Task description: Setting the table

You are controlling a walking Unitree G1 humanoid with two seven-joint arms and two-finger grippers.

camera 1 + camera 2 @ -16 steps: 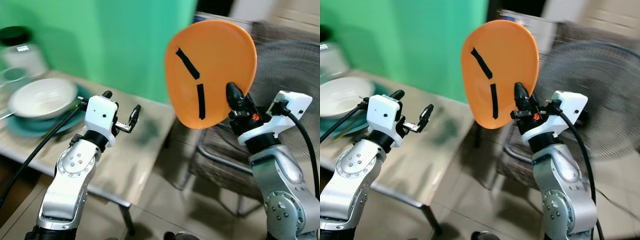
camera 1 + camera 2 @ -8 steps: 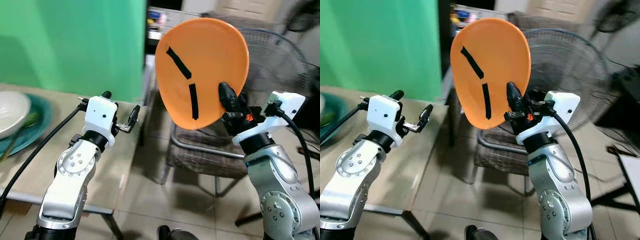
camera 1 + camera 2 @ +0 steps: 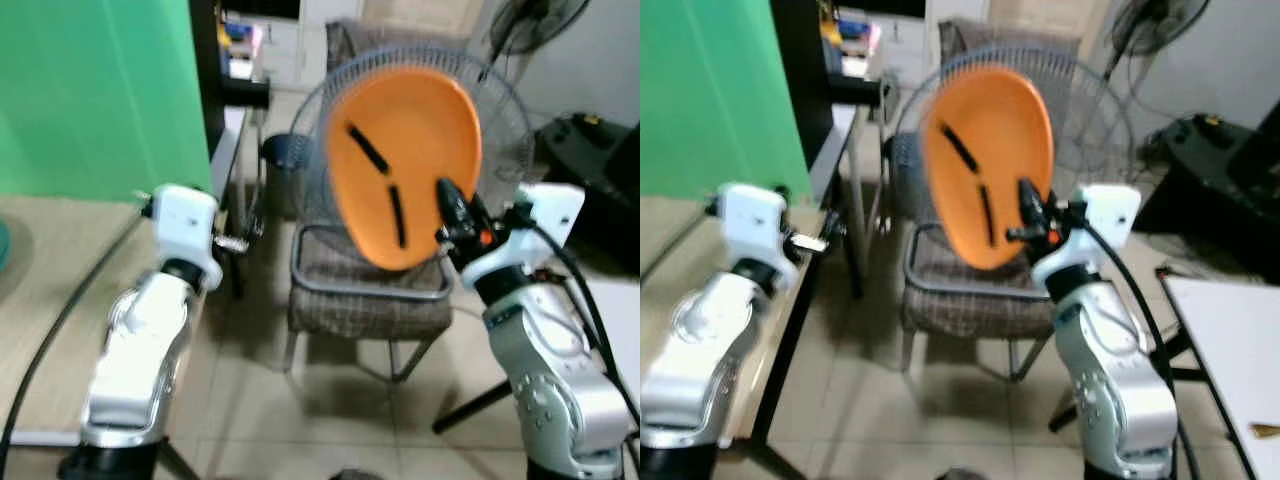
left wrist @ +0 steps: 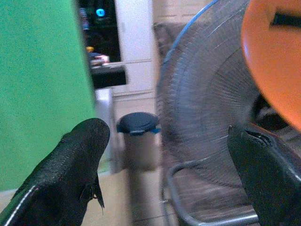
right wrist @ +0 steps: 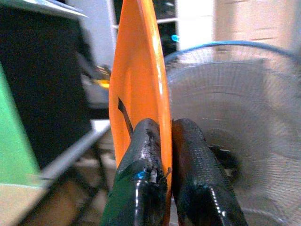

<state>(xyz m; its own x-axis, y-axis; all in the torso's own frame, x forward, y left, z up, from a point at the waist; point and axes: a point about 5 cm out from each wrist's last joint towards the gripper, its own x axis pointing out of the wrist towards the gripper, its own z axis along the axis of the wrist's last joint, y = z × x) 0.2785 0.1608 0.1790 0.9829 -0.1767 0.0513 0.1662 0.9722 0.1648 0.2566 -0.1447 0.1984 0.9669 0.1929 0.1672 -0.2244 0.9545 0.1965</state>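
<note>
The right gripper point(image 5: 162, 155) pinches the rim of the orange plate point(image 3: 405, 160), holding it upright in front of the standing fan point(image 3: 500, 120), above the cloth-covered chair point(image 3: 365, 300). The left gripper point(image 4: 164, 160) holds nothing, its fingers point(image 4: 70, 160) spread wide, left of the fan.

The orange plate point(image 3: 405, 160) looks like smooth plastic with a slight sheen, with two matt black strips point(image 3: 383, 185) on its face that look like tape. The fingers point(image 5: 155, 174) pinching its rim are black and grainy, kind of rubbery. Both arms point(image 3: 545, 360) are brushed silver metal with glossy white plastic wrist housings. The chair point(image 3: 365, 295) seat is a woven checked cloth on a thin metal frame. The fan point(image 4: 207, 117) guard is fine wire mesh. The bench point(image 3: 50, 270) top is pale, matt, wood-look.
</note>
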